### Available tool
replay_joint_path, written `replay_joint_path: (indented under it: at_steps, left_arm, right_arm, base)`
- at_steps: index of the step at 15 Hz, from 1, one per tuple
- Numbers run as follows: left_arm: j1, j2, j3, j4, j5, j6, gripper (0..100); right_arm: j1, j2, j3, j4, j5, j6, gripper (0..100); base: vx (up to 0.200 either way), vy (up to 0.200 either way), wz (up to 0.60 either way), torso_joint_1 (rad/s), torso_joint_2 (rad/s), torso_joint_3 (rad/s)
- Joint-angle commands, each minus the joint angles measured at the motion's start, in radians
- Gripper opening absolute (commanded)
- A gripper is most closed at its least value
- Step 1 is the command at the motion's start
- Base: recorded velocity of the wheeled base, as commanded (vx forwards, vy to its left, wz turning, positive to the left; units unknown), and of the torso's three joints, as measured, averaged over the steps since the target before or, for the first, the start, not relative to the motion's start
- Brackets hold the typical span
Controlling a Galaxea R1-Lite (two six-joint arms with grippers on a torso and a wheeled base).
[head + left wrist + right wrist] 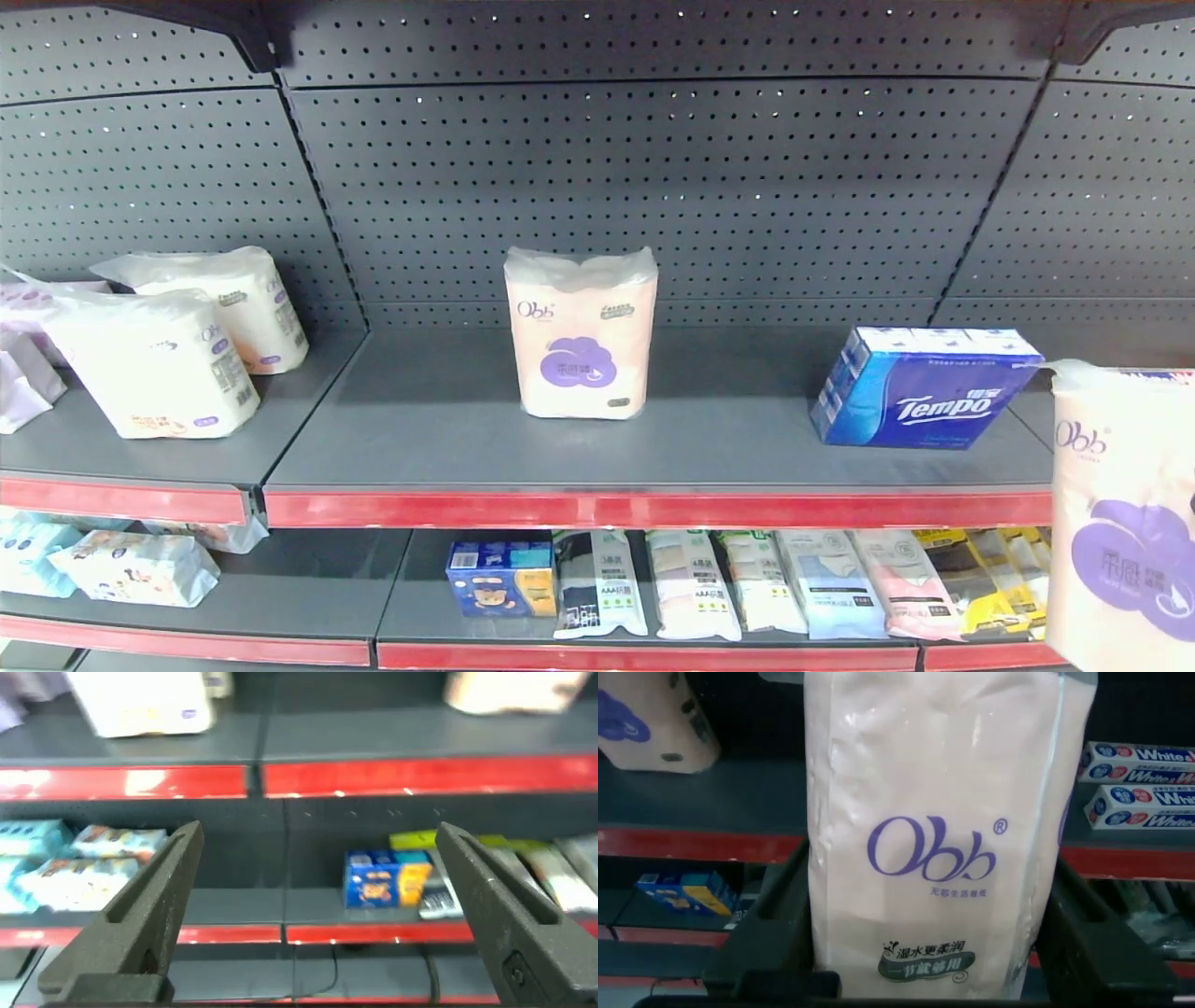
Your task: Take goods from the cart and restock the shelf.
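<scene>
A pale pink tissue roll pack [938,831] with a purple logo stands upright between the two dark fingers of my right gripper [934,952], which is shut on it. In the head view this held pack [1125,509] hangs at the far right, in front of the shelf's red edge [653,509]. A matching pack [579,341] stands upright in the middle of the grey shelf board [448,439]. My left gripper [318,915] is open with nothing between its fingers. It faces the lower tiers of the shelf.
A blue tissue box pack [920,387] lies on the shelf's right part. Two white roll packs [154,373] sit on the left board. The tier below holds a small blue box [499,579] and several flat packets [747,583]. A pegboard wall backs the shelf.
</scene>
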State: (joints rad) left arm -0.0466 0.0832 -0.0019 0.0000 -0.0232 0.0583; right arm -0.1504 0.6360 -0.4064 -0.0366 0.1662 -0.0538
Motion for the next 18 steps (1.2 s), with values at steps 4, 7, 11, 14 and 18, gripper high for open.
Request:
replay_joint_path:
  at_steps: [4,7,11,14,18]
  left_arm:
    - [-0.153,0.161,-0.161,0.000,-0.027,-0.035,100]
    - [-0.151,0.618,-0.475,-0.026,-0.026,-0.198,100]
    - [-0.021,1.001,-0.501,-0.319,-0.043,-0.178,100]
    - [0.091,1.251,-0.510,-0.584,-0.333,-0.114,100]
    - [0.228,1.527,-0.564,-0.764,-0.646,0.104,100]
  right_arm:
    - [-0.009,-0.084,-0.069,0.147,-0.004,-0.037,0]
    - [-0.009,-0.079,-0.072,0.146,-0.017,-0.057,0]
    - [-0.009,-0.070,-0.124,0.152,-0.031,-0.058,0]
    - [-0.003,-0.058,-0.134,0.155,-0.030,-0.058,0]
    - [0.009,-0.045,-0.137,0.155,-0.030,-0.080,0]
  base:
    - [0.000,0.000,0.00,0.000,0.00,0.000]
    - [0.000,0.000,0.00,0.000,0.00,0.000]
    - [0.000,0.000,0.00,0.000,0.00,0.000]
    - [0.000,0.000,0.00,0.000,0.00,0.000]
    - [0.000,0.000,0.00,0.000,0.00,0.000]
